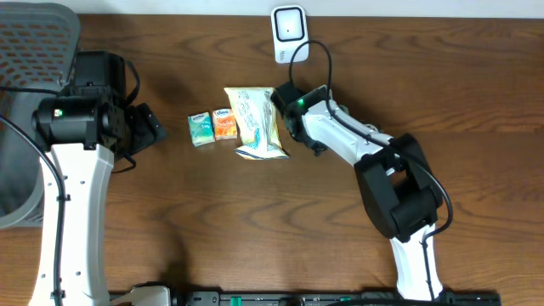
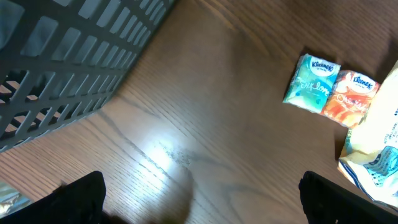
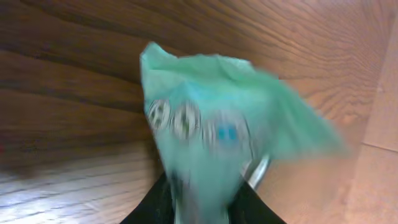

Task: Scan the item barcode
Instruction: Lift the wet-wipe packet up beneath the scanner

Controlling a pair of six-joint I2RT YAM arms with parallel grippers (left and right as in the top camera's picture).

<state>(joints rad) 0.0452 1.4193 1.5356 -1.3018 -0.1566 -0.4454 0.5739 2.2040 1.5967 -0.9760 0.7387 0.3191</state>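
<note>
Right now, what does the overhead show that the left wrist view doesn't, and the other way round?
Only overhead: the white scanner at the top, and the right gripper at the right side of the snack bag. Only left wrist: the Kleenex lettering on the packs, and how wide the left gripper holds its fingers. Both: the teal tissue pack, the orange tissue pack, part of the snack bag and the grey mesh basket.

- You have a dark brown, wood-grained table (image 1: 221, 221).
- The snack bag (image 1: 255, 123) is cream with blue-green print.
- One tissue pack (image 1: 201, 129) is teal, the other tissue pack (image 1: 224, 126) orange.
- The scanner (image 1: 289, 25) is white, the basket (image 1: 34, 42) a grey lattice.
</note>
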